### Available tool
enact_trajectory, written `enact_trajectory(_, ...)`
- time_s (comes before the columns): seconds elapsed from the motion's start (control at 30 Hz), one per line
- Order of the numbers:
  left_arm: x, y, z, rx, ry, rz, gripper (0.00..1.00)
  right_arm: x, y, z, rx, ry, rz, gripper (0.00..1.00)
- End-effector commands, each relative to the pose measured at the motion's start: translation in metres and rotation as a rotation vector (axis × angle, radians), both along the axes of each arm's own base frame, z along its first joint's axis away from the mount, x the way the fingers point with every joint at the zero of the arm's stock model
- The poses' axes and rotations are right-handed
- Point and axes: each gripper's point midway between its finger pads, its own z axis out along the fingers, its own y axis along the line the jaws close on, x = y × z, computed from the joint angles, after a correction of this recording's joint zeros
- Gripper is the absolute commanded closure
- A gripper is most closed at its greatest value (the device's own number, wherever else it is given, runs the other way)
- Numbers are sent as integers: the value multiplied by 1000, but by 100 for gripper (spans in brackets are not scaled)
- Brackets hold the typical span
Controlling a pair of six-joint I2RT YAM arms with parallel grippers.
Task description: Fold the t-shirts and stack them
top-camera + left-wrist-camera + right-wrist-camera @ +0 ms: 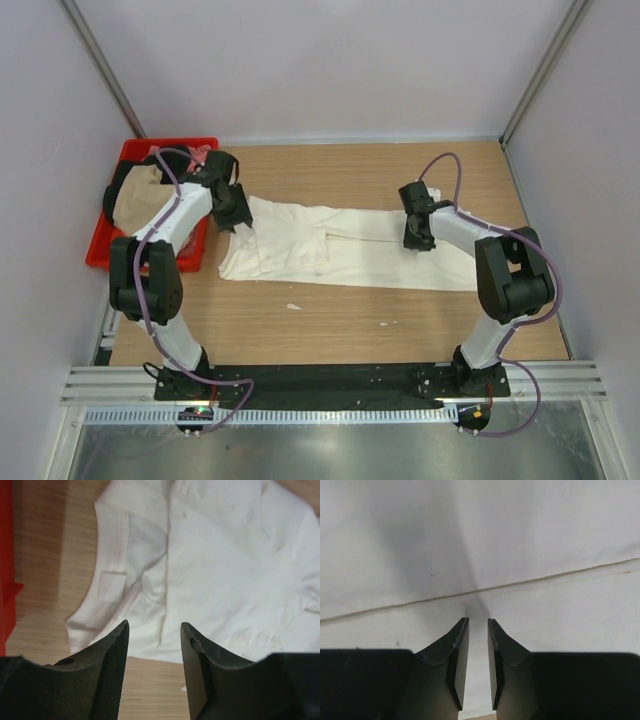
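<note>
A cream t-shirt [340,250] lies folded into a long strip across the middle of the wooden table. In the left wrist view its collar end [210,565] is spread out below the fingers. My left gripper [240,222] hovers over the strip's left end. Its jaws [154,630] stand open, with only bare wood and the cloth's edge showing between them. My right gripper [418,236] sits on the right half of the strip. Its jaws [478,625] are nearly together, holding nothing, with the cream t-shirt [520,540] lying flat beneath them.
A red crate [140,148] stands at the table's far left and holds a tan shirt [135,200] and some pink cloth [200,152]. Its red wall [5,555] shows at the left of the left wrist view. Small white scraps [293,306] lie on the wood in front of the shirt.
</note>
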Motion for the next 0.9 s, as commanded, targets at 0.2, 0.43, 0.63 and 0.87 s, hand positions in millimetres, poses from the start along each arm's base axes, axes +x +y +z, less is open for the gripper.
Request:
enact_trajectory(0.2,90,3,-4,-150,-100,20,47,66,-10,82,95,-197,-14,68)
enact_trajectory(0.43,125,-2,-27,-162,-77,28,47,110,-56,73,113,-207,-97,69)
enact_trajectory(0.63,137,1,-55,-146,-40,63,51,121,-100,41,88,-166,-183,69)
enact_trajectory(0.87,135,8,-77,-106,5,105,97,114,-147,0,40,-113,-302,70)
